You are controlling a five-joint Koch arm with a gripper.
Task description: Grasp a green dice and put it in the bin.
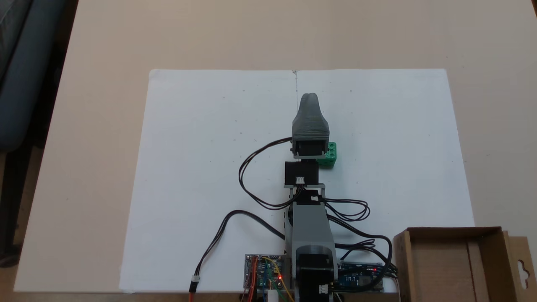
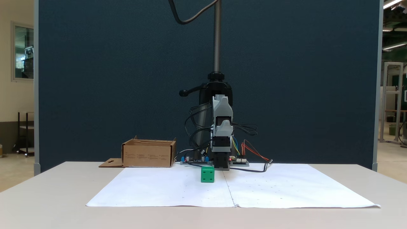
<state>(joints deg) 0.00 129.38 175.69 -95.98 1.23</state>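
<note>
The gripper (image 1: 309,97), with jaws partly open and holding nothing, should open wide and come straight down over the green dice (image 1: 329,154) at the frame's middle.

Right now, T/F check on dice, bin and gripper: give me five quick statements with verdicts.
1. The dice sits on the white paper. True.
2. The dice is inside the bin. False: it is on the paper, apart from the bin.
3. The bin holds nothing visible. True.
4. The gripper is clamped on the dice. False: its tip is beyond the dice in a fixed view, and the dice rests on the paper.
5. The bin's flap stands upright. False: it lies flat on the table.
</note>
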